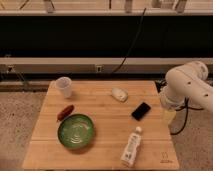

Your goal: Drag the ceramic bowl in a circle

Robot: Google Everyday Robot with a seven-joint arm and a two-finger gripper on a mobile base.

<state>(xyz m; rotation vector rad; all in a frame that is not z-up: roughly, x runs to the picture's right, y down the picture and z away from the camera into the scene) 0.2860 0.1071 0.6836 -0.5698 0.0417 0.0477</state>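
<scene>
One ceramic bowl [75,131], one cup [64,86], one bottle [131,147] — gripper [170,116] (jaws apart) hangs beside the table [100,107].

Hand [169,115] right of table [102,107]; phone [141,110] and bottle [131,147] between it and ceramic bowl [75,131], reddish item [65,112] just beside bowl.

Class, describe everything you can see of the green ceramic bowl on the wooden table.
The round, shallow green ceramic bowl looks glossy, with pale concentric swirls inside and a darker rim. It sits upright and appears empty, on the light wooden table near its front left. A small reddish-brown item lies just beyond the rim, apparently not touching. Nothing else touches the bowl. The gripper, on the white arm off the table's right edge, is far from it.
</scene>
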